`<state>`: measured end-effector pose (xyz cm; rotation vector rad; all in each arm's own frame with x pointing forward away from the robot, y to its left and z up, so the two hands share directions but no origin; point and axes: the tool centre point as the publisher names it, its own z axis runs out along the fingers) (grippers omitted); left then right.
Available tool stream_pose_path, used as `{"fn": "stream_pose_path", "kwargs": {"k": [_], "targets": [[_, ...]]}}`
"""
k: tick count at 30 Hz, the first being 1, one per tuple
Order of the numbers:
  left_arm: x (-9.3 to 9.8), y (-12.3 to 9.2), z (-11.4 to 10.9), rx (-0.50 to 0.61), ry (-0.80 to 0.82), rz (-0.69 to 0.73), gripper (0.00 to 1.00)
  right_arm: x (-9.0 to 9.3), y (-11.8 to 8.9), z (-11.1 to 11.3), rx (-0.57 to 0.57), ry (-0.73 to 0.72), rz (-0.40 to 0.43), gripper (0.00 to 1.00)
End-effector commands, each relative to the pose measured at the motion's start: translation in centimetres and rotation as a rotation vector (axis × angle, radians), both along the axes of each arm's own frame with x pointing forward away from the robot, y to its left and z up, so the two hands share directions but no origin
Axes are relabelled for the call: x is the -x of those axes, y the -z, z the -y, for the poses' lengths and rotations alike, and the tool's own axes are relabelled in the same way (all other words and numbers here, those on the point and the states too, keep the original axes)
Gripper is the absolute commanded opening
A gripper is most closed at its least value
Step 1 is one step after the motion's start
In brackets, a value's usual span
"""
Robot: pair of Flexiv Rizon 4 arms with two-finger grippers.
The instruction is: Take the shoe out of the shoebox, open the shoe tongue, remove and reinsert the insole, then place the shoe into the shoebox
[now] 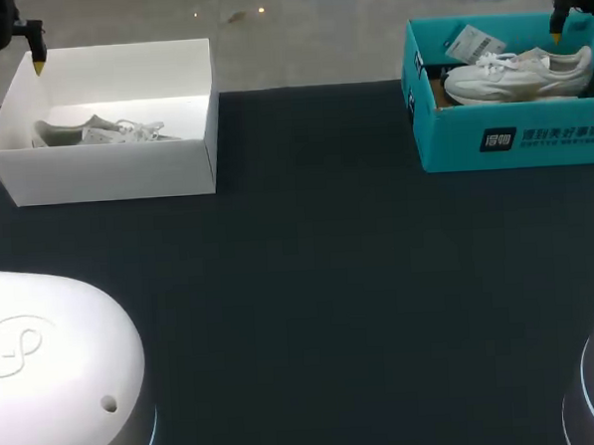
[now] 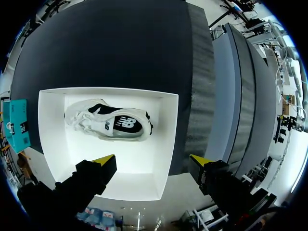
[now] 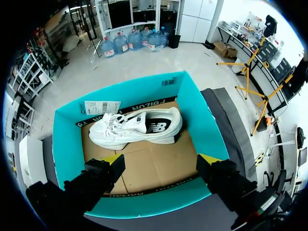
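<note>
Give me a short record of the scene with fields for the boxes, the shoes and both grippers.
Left box: white cardboard shoebox, open, on the black table
Left shoe: grey-white sneaker inside that box
Right box: teal cardboard shoebox, open
Right shoe: white lace-up sneaker inside that box
Left gripper: above the white box, fingers open, empty
Right gripper: above the teal box, fingers open, empty

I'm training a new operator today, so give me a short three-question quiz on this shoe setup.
1. True or false: the teal shoebox is empty.
2. Fill in: the left gripper and right gripper are both ___.
3. The left gripper is at: A the white shoebox, B the teal shoebox, C neither.
Key: 1 false, a shoe lies in it; 2 open; 3 A.
</note>
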<state>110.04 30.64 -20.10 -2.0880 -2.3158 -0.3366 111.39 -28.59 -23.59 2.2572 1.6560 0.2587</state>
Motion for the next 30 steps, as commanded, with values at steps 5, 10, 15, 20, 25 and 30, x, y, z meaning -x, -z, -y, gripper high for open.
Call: {"fn": "stream_pose_path", "kwargs": {"k": [5, 10, 15, 20, 25, 30], "targets": [[0.1, -0.1, 0.0, -0.003, -0.001, 0.000, 1.00, -3.1, 1.4, 1.8, 0.002, 0.087, -0.153, 1.00], [0.1, -0.1, 0.0, -0.003, -0.001, 0.000, 1.00, -3.1, 1.4, 1.8, 0.002, 0.087, -0.153, 1.00], [0.1, -0.1, 0.0, -0.003, -0.001, 0.000, 1.00, -3.1, 1.4, 1.8, 0.002, 0.087, -0.153, 1.00], [0.1, -0.1, 0.0, -0.003, -0.001, 0.000, 1.00, -3.1, 1.4, 1.8, 0.002, 0.087, -0.153, 1.00], [0.1, -0.1, 0.0, -0.003, -0.001, 0.000, 1.00, -4.8, 2.9, 3.5, -0.074, 0.008, -0.177, 1.00], [0.1, -0.1, 0.0, -0.003, -0.001, 0.000, 1.00, -6.3, 4.0, 5.1, -0.062, -0.004, -0.203, 1.00]]}}
